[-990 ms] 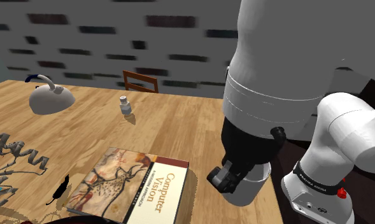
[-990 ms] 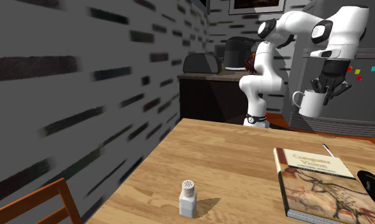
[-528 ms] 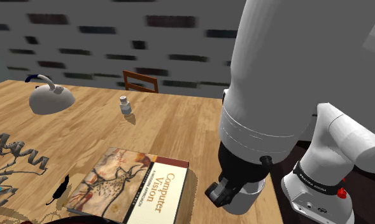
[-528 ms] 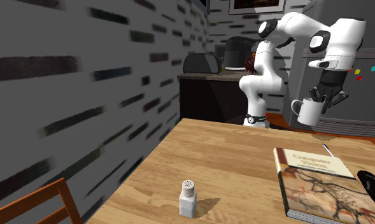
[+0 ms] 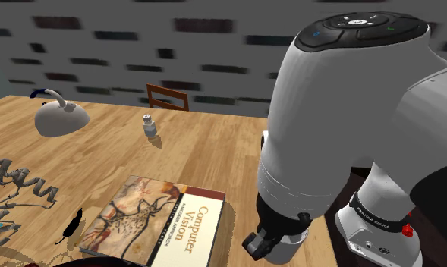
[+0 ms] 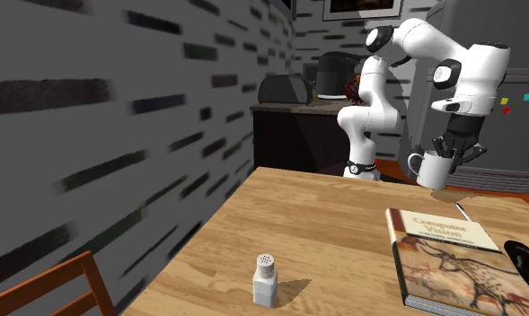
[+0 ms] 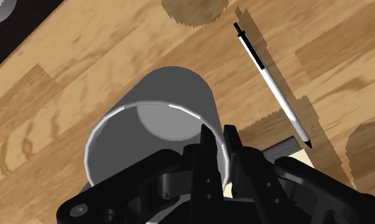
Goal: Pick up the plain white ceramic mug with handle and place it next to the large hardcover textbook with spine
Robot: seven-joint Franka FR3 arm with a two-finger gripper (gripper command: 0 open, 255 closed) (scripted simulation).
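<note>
The wooden table point(image 5: 206, 152) spreads pale and grained under everything. The white Franka arm point(image 5: 343, 114) bends down over the table's edge nearest its stand. A black band at its base bears white lettering too fine to read with certainty. At the far side of the table in the shoulder view stands a wooden chair point(image 5: 167, 97).

The hardcover textbook point(image 5: 157, 220) lies flat on the table. Its cover shows cave-painting animals in browns, and a cream panel reads "Computer Vision" in dark letters. The smaller line beside the title is too small to make out. A grey dome-shaped object point(image 5: 61, 115) with a curved neck sits near the shoulder view's left.

The white mug point(image 6: 430, 169) hangs upright over the table, just beyond the textbook's end on the arm's side. Its handle points to the second exterior view's left. In the shoulder view the mug is just to the right of the book, near the table's edge. The gripper point(image 7: 219, 146) is pinched onto the mug's wall, with one black finger inside the rim and the other outside.

A white pen point(image 7: 272, 83) with a black end lies on the wood beside the mug, near the book's corner. A small white salt shaker point(image 6: 266, 278) stands alone, well apart from the book.
</note>
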